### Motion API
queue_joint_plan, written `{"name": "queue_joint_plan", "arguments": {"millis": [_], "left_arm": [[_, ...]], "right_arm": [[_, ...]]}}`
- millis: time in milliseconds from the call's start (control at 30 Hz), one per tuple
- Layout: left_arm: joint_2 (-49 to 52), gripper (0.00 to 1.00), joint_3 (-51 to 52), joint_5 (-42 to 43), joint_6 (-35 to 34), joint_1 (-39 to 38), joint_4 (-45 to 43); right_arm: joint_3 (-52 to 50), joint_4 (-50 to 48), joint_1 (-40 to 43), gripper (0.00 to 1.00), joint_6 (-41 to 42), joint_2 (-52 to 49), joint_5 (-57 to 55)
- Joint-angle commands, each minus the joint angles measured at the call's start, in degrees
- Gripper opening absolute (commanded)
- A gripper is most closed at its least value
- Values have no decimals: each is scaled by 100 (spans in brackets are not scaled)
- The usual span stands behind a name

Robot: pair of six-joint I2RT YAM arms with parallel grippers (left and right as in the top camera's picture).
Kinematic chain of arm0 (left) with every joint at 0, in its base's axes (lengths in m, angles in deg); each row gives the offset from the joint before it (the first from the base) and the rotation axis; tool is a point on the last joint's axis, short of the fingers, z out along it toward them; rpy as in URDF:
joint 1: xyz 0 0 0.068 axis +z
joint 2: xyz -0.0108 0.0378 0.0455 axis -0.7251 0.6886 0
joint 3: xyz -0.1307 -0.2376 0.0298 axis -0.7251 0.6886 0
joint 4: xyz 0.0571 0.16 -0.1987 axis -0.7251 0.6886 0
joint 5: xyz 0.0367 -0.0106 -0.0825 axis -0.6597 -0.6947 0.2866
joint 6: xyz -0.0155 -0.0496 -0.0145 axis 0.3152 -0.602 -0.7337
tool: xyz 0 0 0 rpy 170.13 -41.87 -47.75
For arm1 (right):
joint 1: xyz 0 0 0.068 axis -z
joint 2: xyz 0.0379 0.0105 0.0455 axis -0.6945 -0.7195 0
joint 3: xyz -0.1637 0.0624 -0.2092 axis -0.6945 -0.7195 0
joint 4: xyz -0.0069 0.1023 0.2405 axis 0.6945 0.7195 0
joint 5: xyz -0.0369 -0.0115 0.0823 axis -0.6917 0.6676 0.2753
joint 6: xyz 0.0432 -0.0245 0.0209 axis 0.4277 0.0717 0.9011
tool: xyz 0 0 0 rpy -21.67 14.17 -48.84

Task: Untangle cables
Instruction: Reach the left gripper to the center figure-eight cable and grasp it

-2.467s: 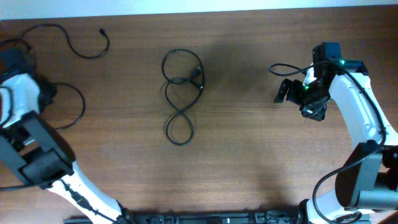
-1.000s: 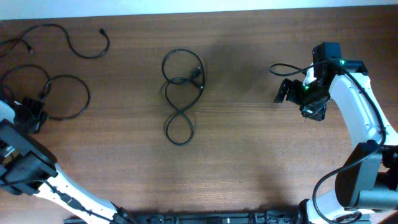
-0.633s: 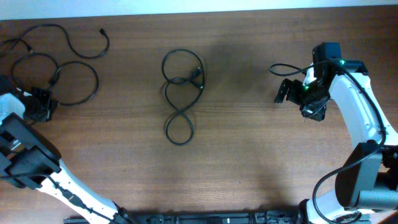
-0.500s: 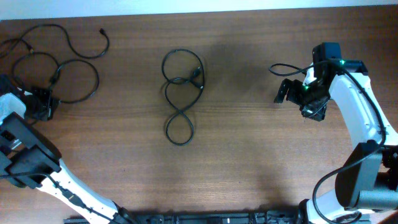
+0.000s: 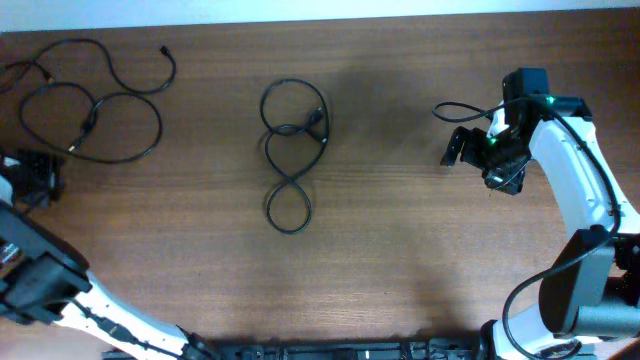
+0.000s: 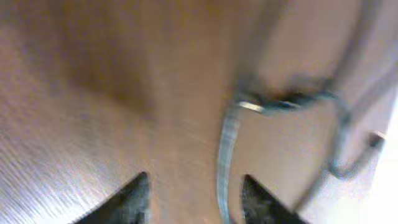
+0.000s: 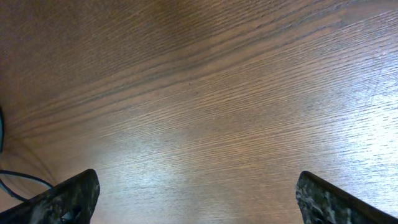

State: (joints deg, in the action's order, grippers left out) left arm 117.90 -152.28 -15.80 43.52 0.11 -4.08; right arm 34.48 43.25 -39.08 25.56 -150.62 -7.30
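Overhead view gives us the brown wooden table [image 5: 400, 260] with two groups of thin black cables on it. The coiled cable [image 5: 289, 180] lies near the middle of the table, a little to the left. It makes a figure eight with a bigger loop on top and a small plug end at the upper right. The loose cable [image 5: 84, 128] lies in the far left corner in several wide open loops, and one free end curls toward the back edge.

Our left gripper [image 5: 35, 178] is at the left edge of the table, just beside the lower loop of the loose cable. In the left wrist view the picture is blurred, but we see the two dark fingertips [image 6: 134, 198] standing apart. A stretch of the loose cable runs between them, closer to the right one. Nothing is pinched. Whether the cable touches a finger, we cannot tell.

Our right gripper [image 5: 455, 148] is on the right side of the table, well apart from both cables. The right wrist view shows its fingers spread wide, one in each lower corner, with only bare wood between them.
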Motion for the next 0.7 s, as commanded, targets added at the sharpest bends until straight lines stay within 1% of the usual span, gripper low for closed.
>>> {"name": "queue_joint_plan", "arguments": {"millis": [0, 67, 133, 200, 267, 333, 400, 433, 467, 533, 667], "left_arm": [[-737, 54, 9, 1128, 874, -282, -26], [-837, 54, 9, 1779, 1137, -540, -81], [-848, 56, 11, 2131, 1453, -970, -72], [-846, 60, 13, 2140, 1849, -1591, 35], [-846, 68, 13, 1974, 2074, -2225, 96], [-846, 73, 13, 1274, 2074, -3021, 197], [-835, 81, 13, 492, 2074, -3766, 275], [-820, 88, 13, 118, 2083, -4135, 304], [-809, 90, 13, -131, 2186, -4448, 345], [-767, 99, 13, -693, 2308, -5025, 428], [-662, 99, 13, -2124, 2308, -5928, 706]], "right_arm": [[22, 15, 0, 98, -61, 66, -28], [22, 15, 0, 98, -61, 66, -28], [22, 15, 0, 98, -61, 66, -28], [20, 15, 0, 98, -61, 66, -28], [22, 15, 0, 98, -61, 66, -28], [22, 15, 0, 98, -61, 66, -28], [22, 15, 0, 98, -61, 66, -28], [22, 15, 0, 98, -61, 66, -28], [22, 15, 0, 98, -61, 66, -28], [22, 15, 0, 98, -61, 66, -28], [22, 15, 0, 98, -61, 66, -28]]}}
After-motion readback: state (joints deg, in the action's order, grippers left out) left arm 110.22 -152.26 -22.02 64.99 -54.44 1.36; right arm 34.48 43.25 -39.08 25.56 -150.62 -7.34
